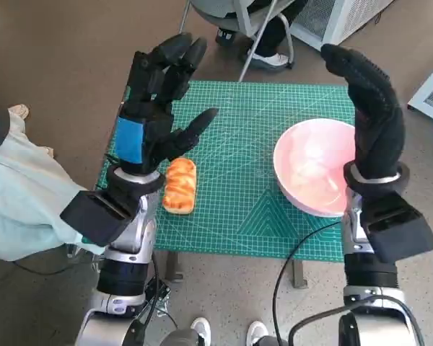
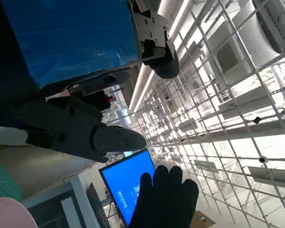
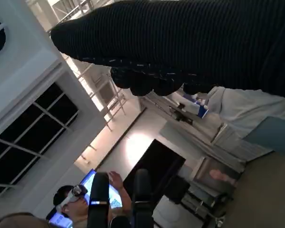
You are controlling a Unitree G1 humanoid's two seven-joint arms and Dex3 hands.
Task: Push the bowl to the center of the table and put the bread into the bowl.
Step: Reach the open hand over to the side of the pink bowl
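Green cutting mat [image 1: 238,144] covers the table; the pink bowl [image 1: 310,173] is seen right, the bread [image 1: 180,184] near left. Left hand [image 1: 155,108] and right hand [image 1: 372,115] are raised and empty, presumably poised before pushing.

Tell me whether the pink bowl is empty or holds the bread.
Empty: the round pink bowl shows only its glossy inside, while the orange glazed bread roll lies apart on the green cutting mat.

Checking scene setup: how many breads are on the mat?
1. The bread lies near the mat's left edge, just beside the left hand. The hand may hide a little of the mat there.
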